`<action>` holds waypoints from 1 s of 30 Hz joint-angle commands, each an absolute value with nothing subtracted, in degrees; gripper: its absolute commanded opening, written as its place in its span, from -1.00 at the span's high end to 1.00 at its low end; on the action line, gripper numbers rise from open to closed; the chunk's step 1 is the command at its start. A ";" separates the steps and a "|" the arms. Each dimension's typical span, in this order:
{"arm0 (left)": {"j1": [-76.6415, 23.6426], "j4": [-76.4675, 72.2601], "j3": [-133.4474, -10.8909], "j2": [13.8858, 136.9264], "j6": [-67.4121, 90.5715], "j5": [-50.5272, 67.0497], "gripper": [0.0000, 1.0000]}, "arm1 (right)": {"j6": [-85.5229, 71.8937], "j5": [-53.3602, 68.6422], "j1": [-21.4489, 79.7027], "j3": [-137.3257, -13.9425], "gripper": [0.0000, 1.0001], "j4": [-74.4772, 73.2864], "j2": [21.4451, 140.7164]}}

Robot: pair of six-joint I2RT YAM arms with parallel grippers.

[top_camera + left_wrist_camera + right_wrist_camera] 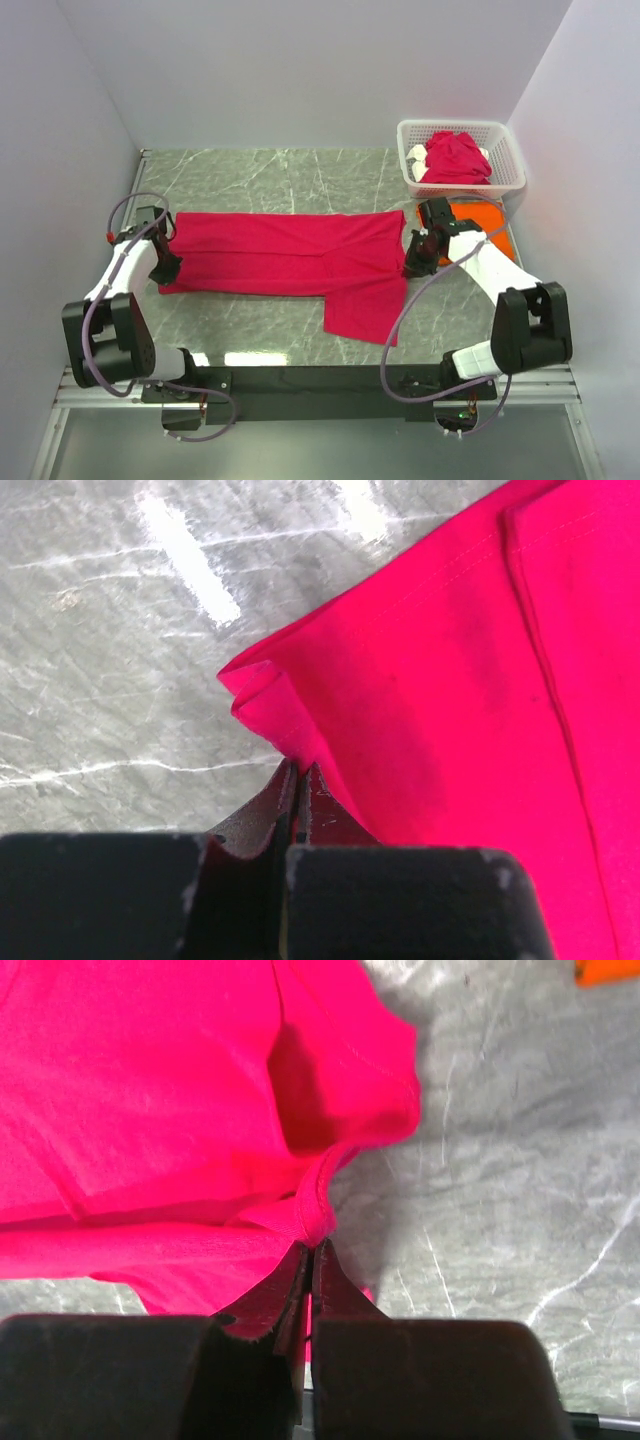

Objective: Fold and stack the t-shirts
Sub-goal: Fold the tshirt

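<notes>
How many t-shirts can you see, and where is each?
3. A crimson shirt spread on the table, pinched by the left gripper and right gripper; a crimson bundle in the basket; an orange shirt beside it. The bundle may hide more.

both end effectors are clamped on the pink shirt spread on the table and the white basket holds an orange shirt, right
No: the white basket holds a crimson-pink shirt; the orange shirt lies on the table beside it, per the top external view. The left end effector and right end effector are clamped on the spread pink shirt.
</notes>
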State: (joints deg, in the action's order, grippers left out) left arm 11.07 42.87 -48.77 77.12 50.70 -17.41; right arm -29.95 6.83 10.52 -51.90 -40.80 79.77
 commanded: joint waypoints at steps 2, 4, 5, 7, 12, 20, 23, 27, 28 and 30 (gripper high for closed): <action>11.34 41.66 -52.12 79.45 48.34 -18.20 0.99 | -28.56 7.91 9.76 -55.98 0.97 -41.57 83.14; 11.34 41.31 -53.17 80.33 47.90 -17.84 0.99 | -28.48 8.00 9.58 -57.56 0.97 -41.66 84.89; 11.34 41.13 -53.52 81.20 47.20 -17.75 0.99 | -28.48 8.00 9.49 -58.00 0.96 -41.57 85.34; 11.34 40.69 -54.66 82.17 46.41 -16.97 0.99 | -28.39 8.00 9.23 -59.32 0.96 -41.84 86.56; 11.25 40.08 -56.34 84.64 44.30 -17.23 0.98 | -28.21 7.47 7.83 -61.08 0.96 -41.84 88.06; 10.90 38.76 -57.48 87.36 41.57 -18.45 0.99 | -28.56 6.77 6.77 -61.17 0.96 -41.13 89.47; 10.37 38.14 -58.44 87.89 41.22 -18.90 0.99 | -28.83 6.33 6.68 -60.56 0.95 -40.52 90.00; 8.88 38.41 -61.17 89.64 40.69 -20.38 0.99 | -29.18 5.63 6.59 -59.86 0.95 -39.73 90.35; 8.53 38.50 -62.04 89.91 40.61 -20.91 0.99 | -29.18 5.28 6.68 -59.85 0.95 -39.73 90.26; 8.17 38.50 -63.01 90.88 40.69 -21.53 0.99 | -29.27 4.14 6.42 -59.68 0.95 -39.73 89.74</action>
